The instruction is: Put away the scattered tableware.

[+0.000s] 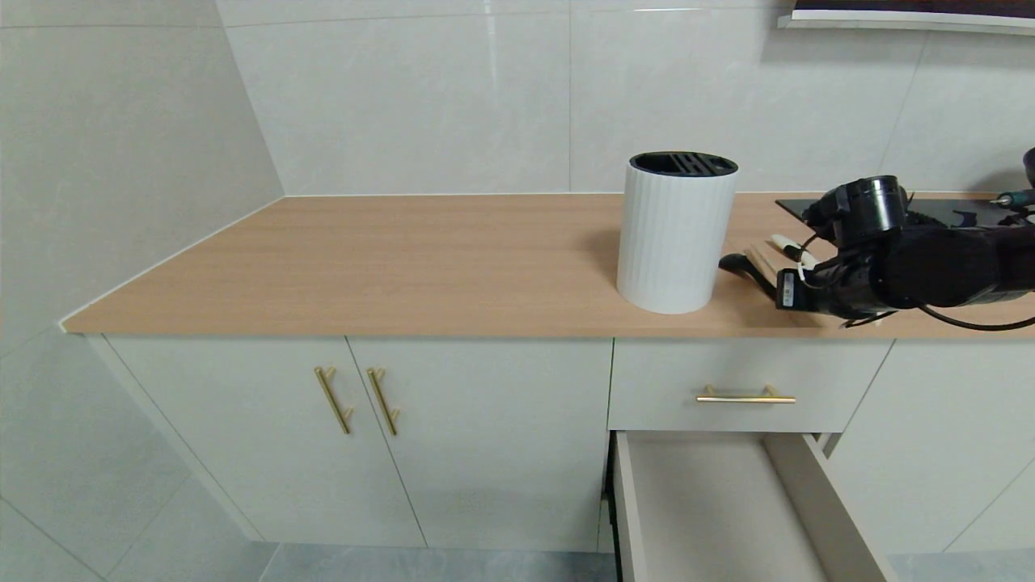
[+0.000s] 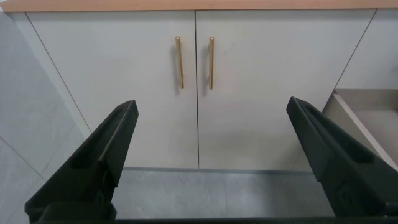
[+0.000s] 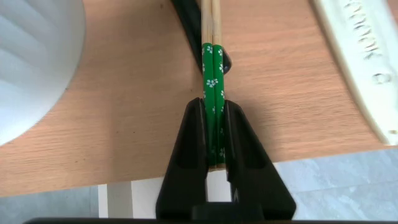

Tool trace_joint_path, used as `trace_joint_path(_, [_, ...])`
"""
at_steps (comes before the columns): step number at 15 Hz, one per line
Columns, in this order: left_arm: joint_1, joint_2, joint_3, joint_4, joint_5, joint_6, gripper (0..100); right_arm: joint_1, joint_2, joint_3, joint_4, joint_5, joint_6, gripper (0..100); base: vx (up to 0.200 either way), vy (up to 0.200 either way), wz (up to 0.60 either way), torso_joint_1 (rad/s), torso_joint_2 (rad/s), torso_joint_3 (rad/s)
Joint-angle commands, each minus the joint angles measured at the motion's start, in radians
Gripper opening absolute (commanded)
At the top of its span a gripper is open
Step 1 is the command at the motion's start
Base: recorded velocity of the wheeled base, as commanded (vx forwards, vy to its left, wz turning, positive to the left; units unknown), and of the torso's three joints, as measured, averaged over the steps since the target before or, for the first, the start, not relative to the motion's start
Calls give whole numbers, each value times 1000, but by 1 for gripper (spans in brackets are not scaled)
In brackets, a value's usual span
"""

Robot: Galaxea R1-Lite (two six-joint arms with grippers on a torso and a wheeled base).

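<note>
A pair of wooden chopsticks [image 3: 214, 74] with green flowered ends lies on the wooden counter [image 1: 404, 259]; my right gripper [image 3: 214, 109] is shut on the green ends. A black utensil [image 3: 186, 25] lies under the chopsticks, and a white utensil [image 3: 354, 56] lies beside them. In the head view the right gripper [image 1: 786, 289] sits low over the counter just right of the white ribbed holder [image 1: 678, 234] with a black slotted top. My left gripper [image 2: 208, 162] hangs open below counter height, facing the cabinet doors [image 2: 199, 93].
A drawer [image 1: 711, 501] stands pulled out below the right part of the counter, under a closed drawer with a gold handle [image 1: 745, 396]. A dark hob [image 1: 954, 212] lies at the counter's back right. The counter's left half is bare wood.
</note>
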Motion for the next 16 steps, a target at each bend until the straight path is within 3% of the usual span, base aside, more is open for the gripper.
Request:
trace_joint_path(1, [0, 2, 0, 0, 0, 0, 100, 1, -79, 21, 4, -22, 2, 0, 0, 0, 0, 0, 0, 0])
trace_joint_path(4, [0, 2, 0, 0, 0, -1, 100, 15, -381, 218, 19, -7, 2, 0, 0, 0, 0, 0, 0, 0])
trace_joint_path(7, [0, 2, 0, 0, 0, -1, 100, 109, -604, 376, 122, 12, 14, 0, 0, 0, 0, 0, 0, 0])
trace_joint_path(9, [0, 0, 0, 0, 0, -1, 100, 121, -676, 411, 156, 13, 25, 0, 0, 0, 0, 0, 0, 0])
trace_joint_path(13, [0, 2, 0, 0, 0, 0, 100, 152, -817, 388, 452, 82, 22, 0, 0, 0, 0, 0, 0, 0])
trace_joint_path(16, [0, 2, 0, 0, 0, -1, 100, 265, -825, 330, 712, 110, 16, 0, 0, 0, 0, 0, 0, 0])
